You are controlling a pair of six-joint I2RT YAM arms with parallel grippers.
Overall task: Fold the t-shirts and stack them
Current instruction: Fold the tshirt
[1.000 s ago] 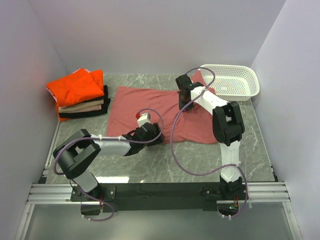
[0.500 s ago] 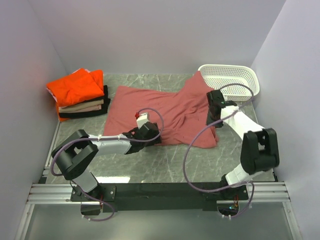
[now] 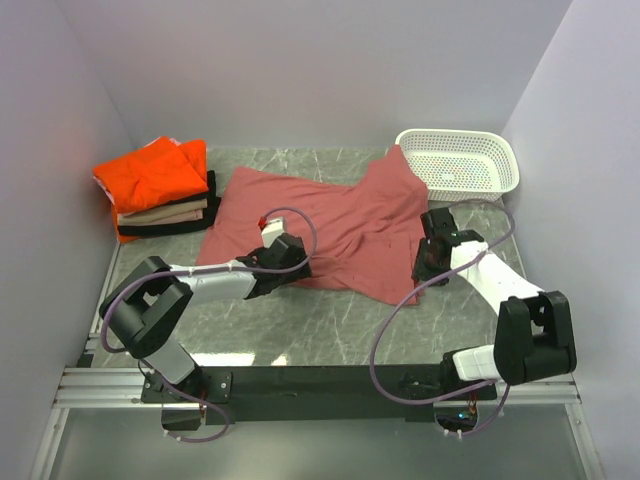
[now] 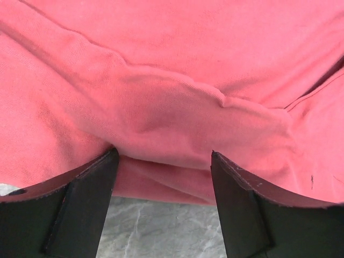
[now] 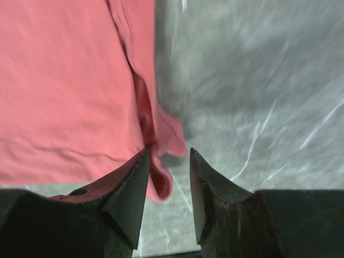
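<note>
T-shirts first, from the top external camera: finding the dusty-red t-shirt (image 3: 330, 225) sprawling unfolded and rumpled across the middle of the surface (image 3: 330, 325), its far right corner reaching up just beside the white basket (image 3: 505, 180). Finding the folded stack sitting in the far left corner, well apart from both arms: orange t-shirt (image 3: 150, 175) on top, beige t-shirt (image 3: 170, 211) under it, black t-shirt (image 3: 175, 226) at the bottom. Seeing the left pincer (image 3: 288, 262) resting low on the near hem of the red cloth, left of its middle, and the right pincer (image 3: 424, 272) hanging at the near right corner of the same shirt.

Moving to the left wrist camera: looking at the dusty-red t-shirt (image 4: 172, 64) filling almost the whole frame, a strip of grey marbled surface (image 4: 161, 228) showing below the hem. Finding the left pincer (image 4: 164, 156) standing wide open, a soft ridge of cloth bulging between the fingers (image 4: 86, 204) and touching both inner faces, bunching there rather than being clamped.

Moving to the right wrist camera: looking at the dusty-red t-shirt (image 5: 64, 86) covering the left half, bare surface (image 5: 252, 80) taking the right. Finding the right pincer (image 5: 169, 151) standing partly open, the shirt's folded corner drooping loose beside one fingertip and into the gap, grey surface showing through between the tips, nothing being gripped.
</note>
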